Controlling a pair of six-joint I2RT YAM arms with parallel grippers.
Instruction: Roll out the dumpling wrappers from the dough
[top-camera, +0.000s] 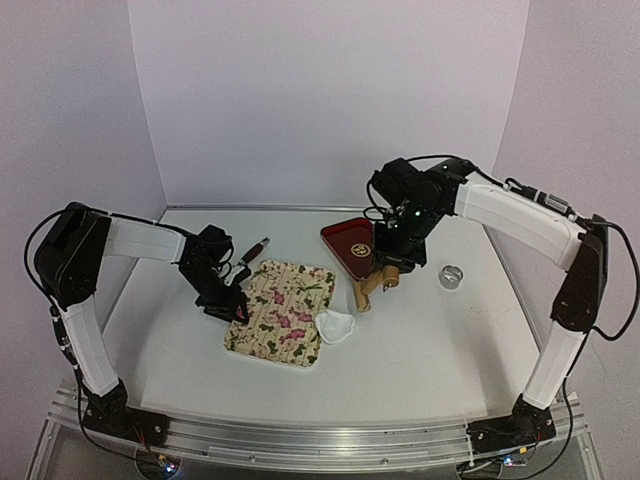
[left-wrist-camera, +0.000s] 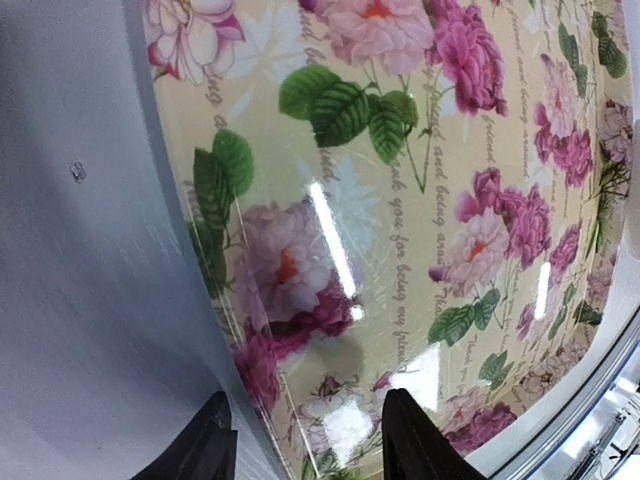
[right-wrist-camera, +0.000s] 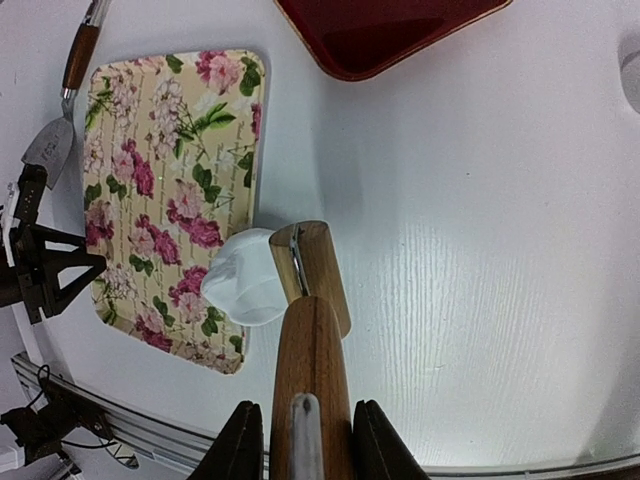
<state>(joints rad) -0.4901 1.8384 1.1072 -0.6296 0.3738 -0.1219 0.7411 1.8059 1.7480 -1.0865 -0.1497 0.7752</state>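
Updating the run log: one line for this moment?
left gripper open over board edge | right gripper holds rolling pin beside dough | dough on board edge

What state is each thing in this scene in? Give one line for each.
Floral tray: flat on the table.
Dough piece: crumpled, not flat, lying across the floral tray's edge.
Rolling pin: held by its handle, roller beside the dough piece.
Right gripper: shut on the rolling pin.
Left gripper: open, astride the floral tray's edge.
Red tray: lying flat, partly hidden by the right arm.
Metal ring: lying free.
Spatula: lying free.
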